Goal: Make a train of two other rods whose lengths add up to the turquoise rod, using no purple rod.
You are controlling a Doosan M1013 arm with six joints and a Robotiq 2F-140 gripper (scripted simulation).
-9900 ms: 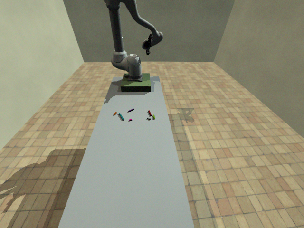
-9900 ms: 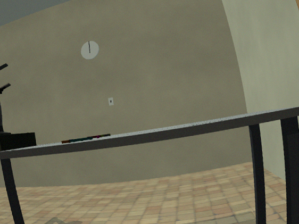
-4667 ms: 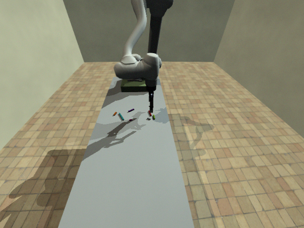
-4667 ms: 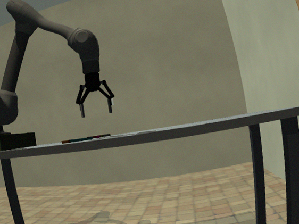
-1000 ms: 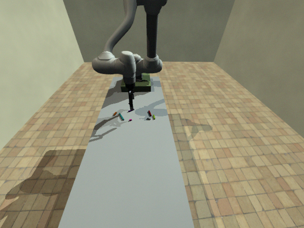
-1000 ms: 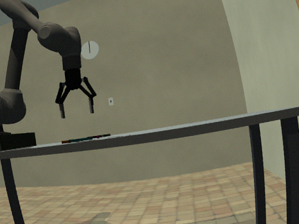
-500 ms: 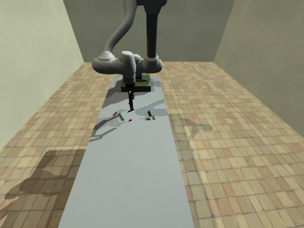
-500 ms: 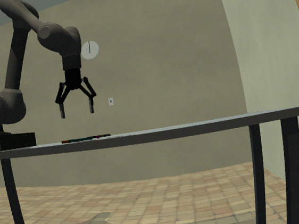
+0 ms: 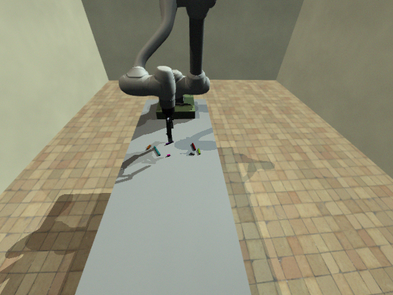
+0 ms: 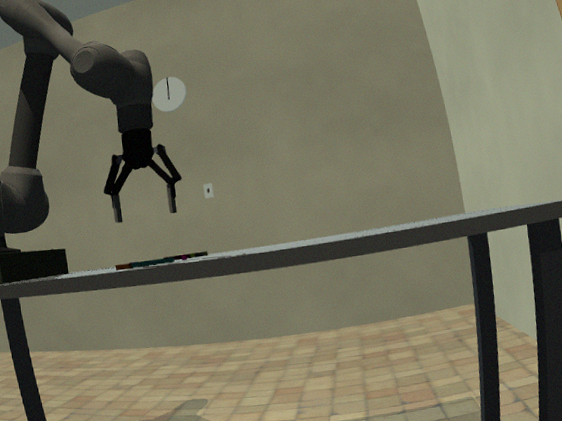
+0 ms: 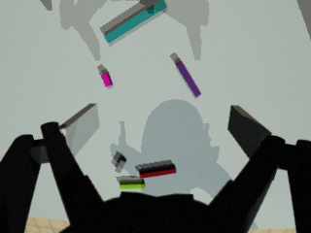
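Note:
My gripper is open and empty and hangs well above the grey table. All the rods lie flat on the table. The turquoise rod lies left of the gripper, with the orange rod just beyond it. The purple rod lies under the gripper in the top view. The small magenta rod lies alone nearby. The red rod, the grey rod and the lime rod lie close together to the right, apart from each other.
The arm's green base block stands at the far end of the table. From the exterior view the rods show only as a thin line on the table top. The long table runs on toward the top camera.

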